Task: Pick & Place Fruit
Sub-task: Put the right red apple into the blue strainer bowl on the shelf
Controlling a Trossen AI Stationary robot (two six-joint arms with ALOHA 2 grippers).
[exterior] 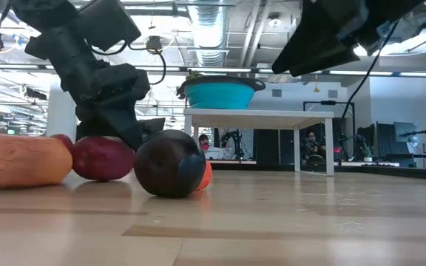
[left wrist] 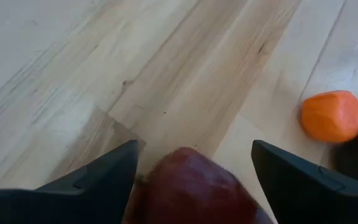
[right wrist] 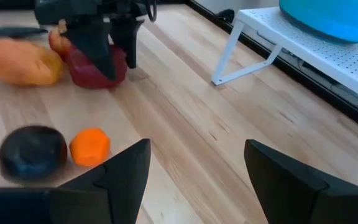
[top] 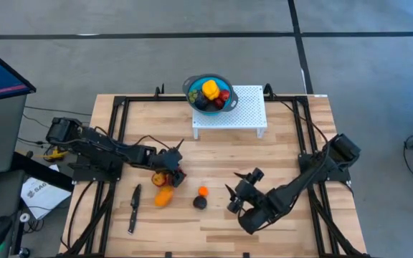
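On the table, left end effector [top: 169, 174] spread around dark red fruit [left wrist: 194, 186], right end effector [top: 241, 192] spread, empty

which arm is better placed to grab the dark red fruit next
Left. The left hand already has its open fingers on either side of the dark red fruit, while the right hand is open over bare table, well off to the side.
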